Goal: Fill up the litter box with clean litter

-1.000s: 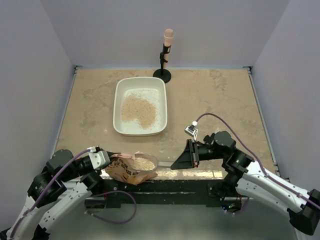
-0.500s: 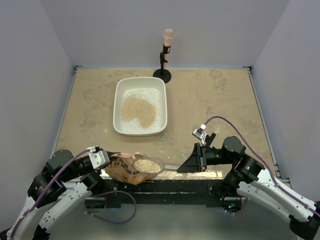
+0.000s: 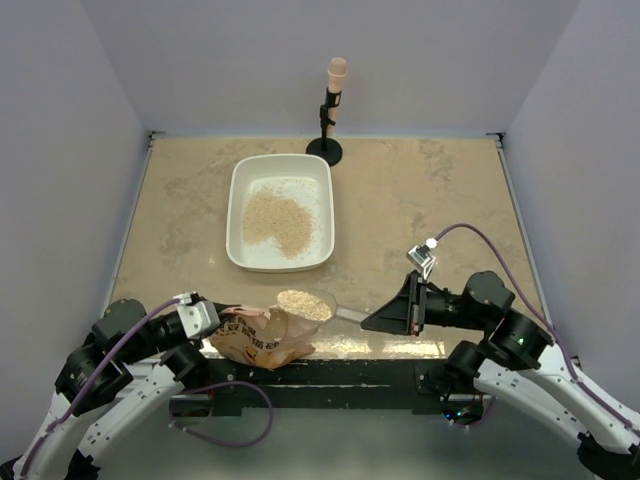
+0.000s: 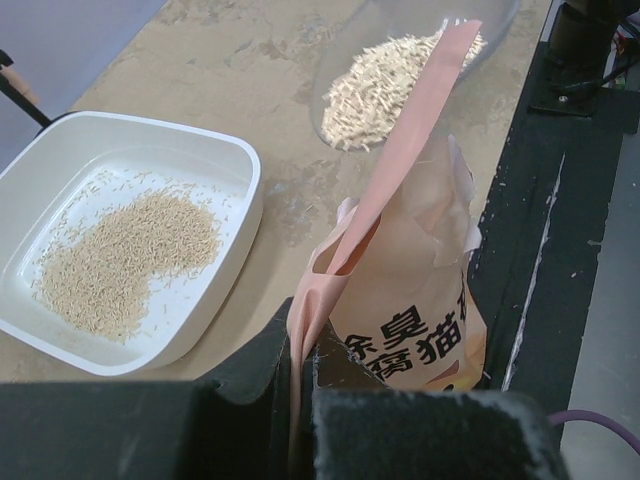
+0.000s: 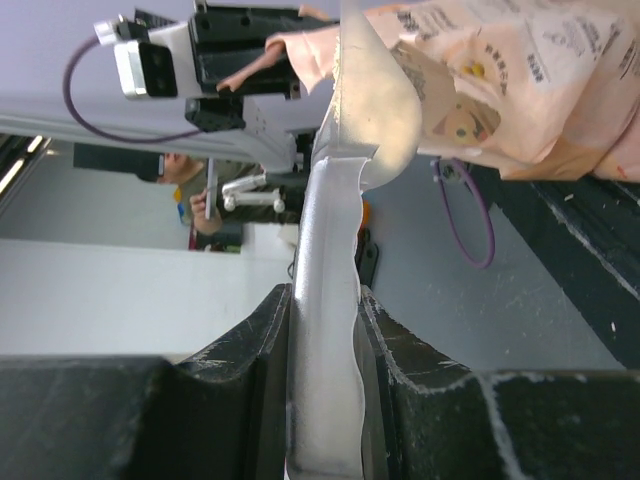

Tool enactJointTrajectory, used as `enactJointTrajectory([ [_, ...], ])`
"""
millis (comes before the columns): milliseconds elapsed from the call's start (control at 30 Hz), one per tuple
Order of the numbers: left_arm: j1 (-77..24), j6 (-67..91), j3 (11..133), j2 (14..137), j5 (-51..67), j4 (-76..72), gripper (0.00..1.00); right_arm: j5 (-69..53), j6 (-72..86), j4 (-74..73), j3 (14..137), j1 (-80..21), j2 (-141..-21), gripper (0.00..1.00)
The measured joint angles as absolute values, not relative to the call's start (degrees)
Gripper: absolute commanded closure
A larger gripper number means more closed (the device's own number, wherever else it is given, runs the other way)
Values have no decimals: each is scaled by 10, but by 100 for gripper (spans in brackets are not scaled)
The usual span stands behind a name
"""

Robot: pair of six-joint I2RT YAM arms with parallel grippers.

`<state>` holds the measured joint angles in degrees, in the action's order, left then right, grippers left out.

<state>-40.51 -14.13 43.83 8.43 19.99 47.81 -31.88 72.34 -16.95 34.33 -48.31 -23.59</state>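
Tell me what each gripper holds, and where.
Left gripper pinches the orange-pink bag by its open edge; right gripper clamps the scoop by its handle.

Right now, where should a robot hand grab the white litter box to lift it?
Probably pinch the litter box by its raised rim on a long side, coming straight down from above. It sits flat and looks too wide to span; the thin wall fits between fingers.

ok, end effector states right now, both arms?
Left end effector: closed, pinching the edge of the litter bag.
Right end effector: closed on the handle of the scoop, which is loaded with litter.
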Motion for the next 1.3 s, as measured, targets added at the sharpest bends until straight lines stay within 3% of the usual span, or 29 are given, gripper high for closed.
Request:
enactJointTrajectory([
  [300, -405, -146, 438, 83, 211, 479, 100, -198, 736, -162, 356, -483, -275, 100],
  [800, -405, -148, 433, 47, 234, 489, 100, -95, 722, -9, 397, -416, -615, 100],
  [1033, -405, -157, 436, 46, 239, 495, 100, -84, 646, -52, 564, -391, -817, 100],
  [1300, -405, -158, 436, 43, 239, 497, 100, -47, 467, -270, 893, -377, -1027, 100],
])
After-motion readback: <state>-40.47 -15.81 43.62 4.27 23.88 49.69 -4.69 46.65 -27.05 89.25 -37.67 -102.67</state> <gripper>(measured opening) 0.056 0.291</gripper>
